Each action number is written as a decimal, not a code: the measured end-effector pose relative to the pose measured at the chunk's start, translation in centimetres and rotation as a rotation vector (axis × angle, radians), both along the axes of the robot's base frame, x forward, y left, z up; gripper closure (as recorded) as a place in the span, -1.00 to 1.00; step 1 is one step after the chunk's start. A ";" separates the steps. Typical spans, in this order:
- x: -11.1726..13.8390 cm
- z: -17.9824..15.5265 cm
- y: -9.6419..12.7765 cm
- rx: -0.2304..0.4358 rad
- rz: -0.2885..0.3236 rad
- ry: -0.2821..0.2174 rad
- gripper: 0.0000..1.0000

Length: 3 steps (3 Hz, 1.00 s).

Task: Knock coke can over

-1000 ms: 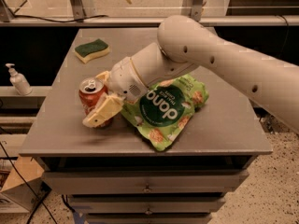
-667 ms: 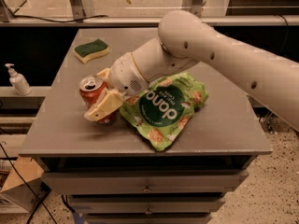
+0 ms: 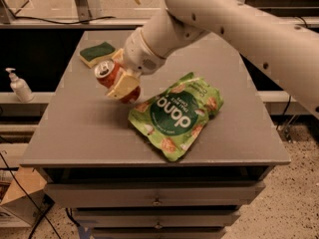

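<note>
The coke can (image 3: 108, 75) is red with a silver top. It leans over, top toward the upper left, at the left-middle of the grey table (image 3: 75, 133). My gripper (image 3: 118, 74) is shut on the can, with one cream finger (image 3: 123, 86) in front of it and the other behind. The white arm comes in from the upper right. The can's lower end shows just under the near finger, next to the snack bag.
A green snack bag (image 3: 177, 114) lies flat just right of the can. A green sponge (image 3: 98, 53) sits at the table's back left. A soap bottle (image 3: 20, 86) stands on a ledge left of the table. Drawers run below the table's front edge.
The gripper and the can have moved together toward the back of the table, and the can now leans more steeply. The snack bag and sponge have not moved.
</note>
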<state>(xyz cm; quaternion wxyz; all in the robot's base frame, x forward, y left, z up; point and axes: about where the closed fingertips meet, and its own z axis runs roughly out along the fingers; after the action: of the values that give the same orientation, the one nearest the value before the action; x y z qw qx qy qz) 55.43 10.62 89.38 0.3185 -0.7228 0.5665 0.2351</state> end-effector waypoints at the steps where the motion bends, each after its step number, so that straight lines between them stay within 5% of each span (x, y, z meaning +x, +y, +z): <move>1: 4.2 -0.6 -1.5 -0.170 -0.033 -0.106 1.00; 3: 8.1 -2.8 -3.2 -0.492 -0.048 -0.274 0.17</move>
<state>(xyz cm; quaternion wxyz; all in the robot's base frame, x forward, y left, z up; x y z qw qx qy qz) 63.57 7.39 86.58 0.2128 -0.7897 0.5752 -0.0171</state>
